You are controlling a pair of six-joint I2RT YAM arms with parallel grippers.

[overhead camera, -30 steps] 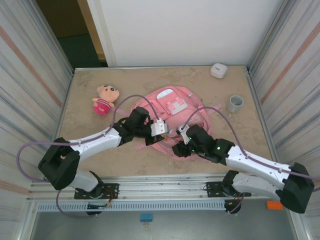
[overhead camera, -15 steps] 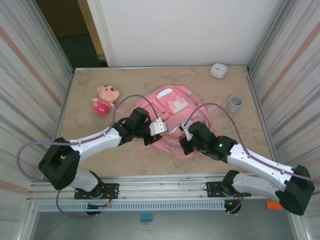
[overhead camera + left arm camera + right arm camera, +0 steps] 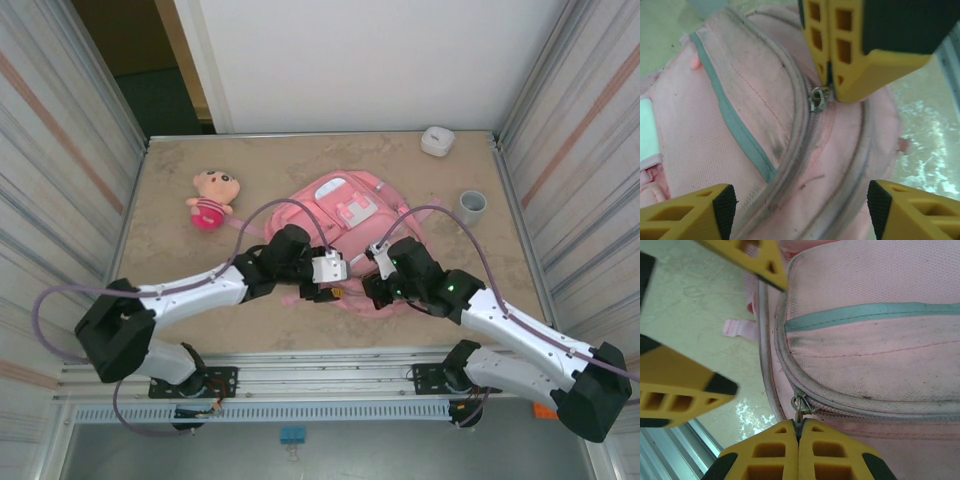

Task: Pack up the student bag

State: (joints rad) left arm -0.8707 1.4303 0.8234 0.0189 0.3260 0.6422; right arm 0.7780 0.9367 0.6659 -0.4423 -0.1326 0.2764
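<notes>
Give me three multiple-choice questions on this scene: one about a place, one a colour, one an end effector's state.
1. The plush doll lies:
A) left of the student bag
B) on it
C) under it
2. The cup is:
A) red
B) grey
C) green
3. The right end effector is:
A) wide open
B) holding the doll
C) shut on the zipper pull
Answers: A, it sits apart on that side; B, its wall looks grey; C, its fingers pinch the pull.

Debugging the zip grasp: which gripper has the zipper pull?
The right gripper: it is shut on the zipper pull of the student bag. The left gripper stands wide open over the bag.
</notes>
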